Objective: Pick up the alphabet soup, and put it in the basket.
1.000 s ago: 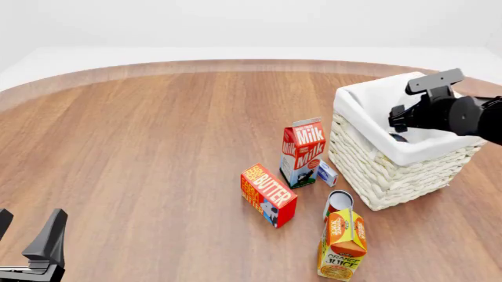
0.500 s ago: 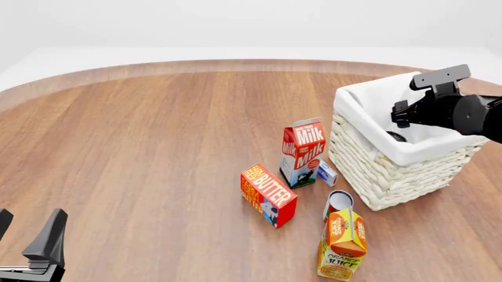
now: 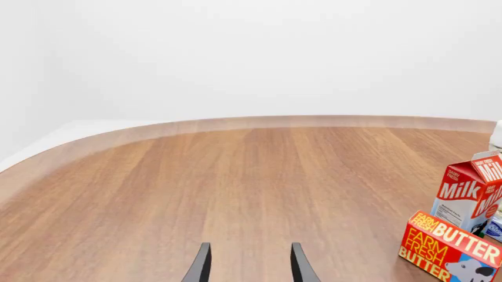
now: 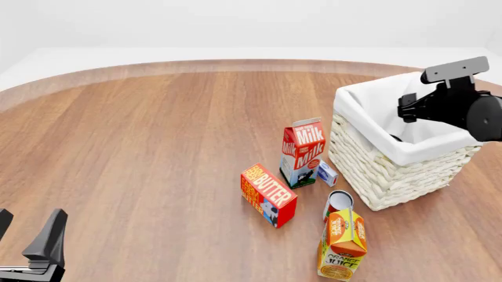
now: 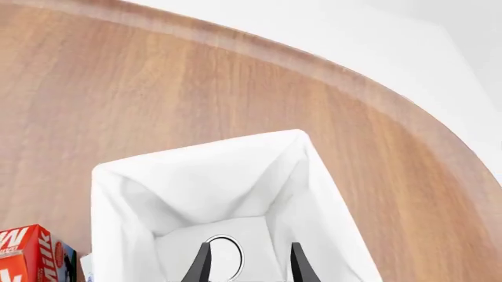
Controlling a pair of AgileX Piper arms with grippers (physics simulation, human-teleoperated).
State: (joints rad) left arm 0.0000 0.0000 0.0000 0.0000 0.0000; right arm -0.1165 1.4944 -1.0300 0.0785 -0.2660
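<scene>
The basket (image 5: 126, 194) sits on the right side of the table (image 4: 157, 129), white liner folded over the rim, and the alphabet soup (image 5: 223, 255) is down inside it on the cloth floor. Only its pale round top w/ a ring edge shows from the right wrist cam, can't see the label. The right gripper (image 5: 248, 261) hangs over the basket, fingers apart w/ nothing between them and not touching the can afaict. The left gripper (image 3: 248, 264) is parked low near the front-left of the table, fingers spread, also holding nothing. Outside the basket: milk carton (image 4: 302, 151) upright just beside its left wall, butter box (image 4: 268, 194) nearer the front, a red-and-white can (image 4: 339, 203) right behind the orange juice carton (image 4: 342, 243).
</scene>
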